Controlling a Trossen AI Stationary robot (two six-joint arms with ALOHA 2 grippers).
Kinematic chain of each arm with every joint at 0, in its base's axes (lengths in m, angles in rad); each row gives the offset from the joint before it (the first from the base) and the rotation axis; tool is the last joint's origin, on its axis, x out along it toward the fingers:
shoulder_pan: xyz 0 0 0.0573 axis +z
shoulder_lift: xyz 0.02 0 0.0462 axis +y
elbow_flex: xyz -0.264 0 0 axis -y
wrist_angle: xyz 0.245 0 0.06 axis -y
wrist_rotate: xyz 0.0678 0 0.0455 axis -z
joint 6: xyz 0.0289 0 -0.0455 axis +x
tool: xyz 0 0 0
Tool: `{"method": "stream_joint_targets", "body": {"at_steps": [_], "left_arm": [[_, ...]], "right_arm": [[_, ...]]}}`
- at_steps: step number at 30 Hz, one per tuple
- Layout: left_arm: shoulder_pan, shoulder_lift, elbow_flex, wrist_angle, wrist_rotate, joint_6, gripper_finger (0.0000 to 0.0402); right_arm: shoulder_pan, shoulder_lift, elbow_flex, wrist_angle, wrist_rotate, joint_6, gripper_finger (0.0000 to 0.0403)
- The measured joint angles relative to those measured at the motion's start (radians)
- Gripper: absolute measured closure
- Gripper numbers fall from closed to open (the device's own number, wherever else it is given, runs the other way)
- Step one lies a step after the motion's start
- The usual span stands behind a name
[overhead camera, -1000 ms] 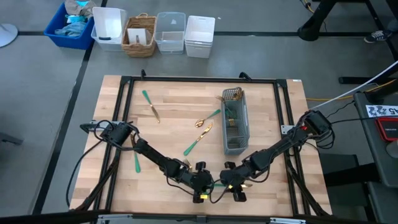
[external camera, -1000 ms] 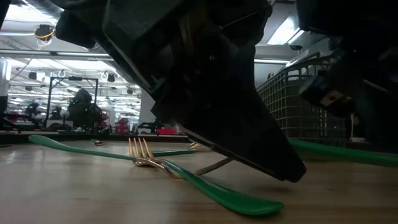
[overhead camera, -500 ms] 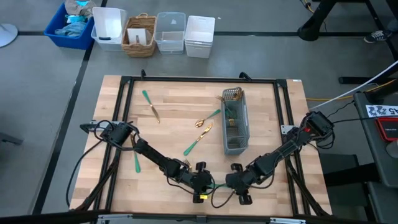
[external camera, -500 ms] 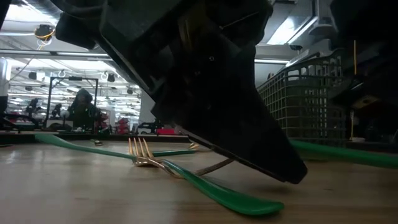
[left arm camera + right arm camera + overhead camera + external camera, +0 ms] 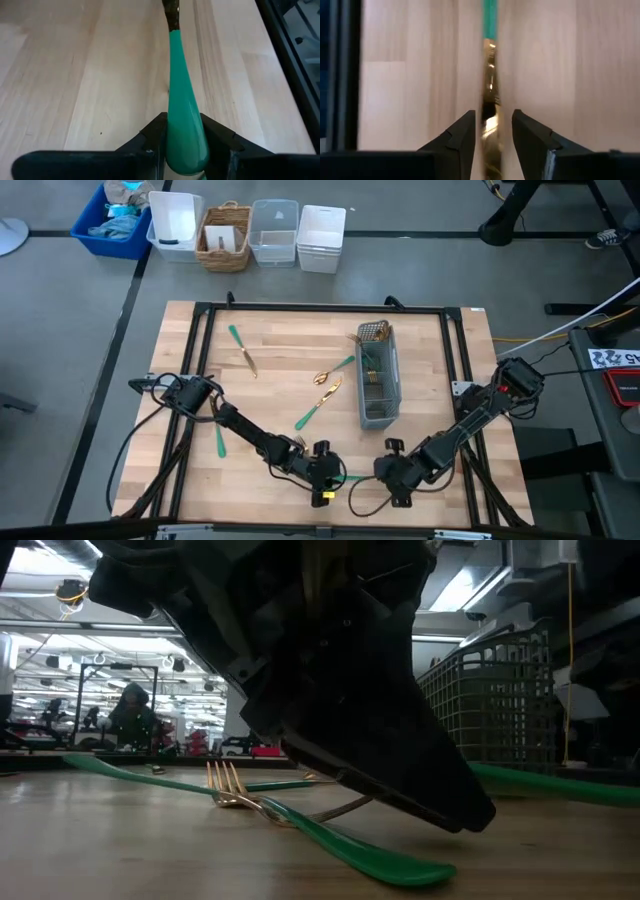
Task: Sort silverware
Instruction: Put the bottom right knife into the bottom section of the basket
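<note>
Your left tool (image 5: 182,150) pinches the teal handle of one piece of silverware (image 5: 181,115) near the front edge of the desk (image 5: 270,395), while your right tool (image 5: 492,135) sits spread around that piece's gold head, not gripping. The step looks like a handover or pick-up; next, lift it toward the mesh caddy (image 5: 377,376). Mind the loose fork (image 5: 300,820) and other pieces lying between.
</note>
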State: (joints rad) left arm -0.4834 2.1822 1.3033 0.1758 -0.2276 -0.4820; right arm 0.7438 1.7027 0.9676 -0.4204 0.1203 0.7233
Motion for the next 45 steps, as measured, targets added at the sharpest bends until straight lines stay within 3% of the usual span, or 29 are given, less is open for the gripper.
{"method": "stream_joint_targets", "body": {"at_steps": [12,39,45], "left_arm": [[0.022,0.0,0.0,0.004,0.051,-0.128,0.0316],[0.04,0.0,0.0,0.023,0.097,-0.179,0.0316],[0.04,0.0,0.0,0.03,0.098,-0.169,0.0316]], "right_arm": [[0.091,0.0,0.001,-0.025,0.253,0.06,0.0276],[0.095,0.063,0.003,-0.198,0.201,0.192,0.0279],[0.095,0.063,0.003,-0.203,0.2,0.191,0.0345]]}}
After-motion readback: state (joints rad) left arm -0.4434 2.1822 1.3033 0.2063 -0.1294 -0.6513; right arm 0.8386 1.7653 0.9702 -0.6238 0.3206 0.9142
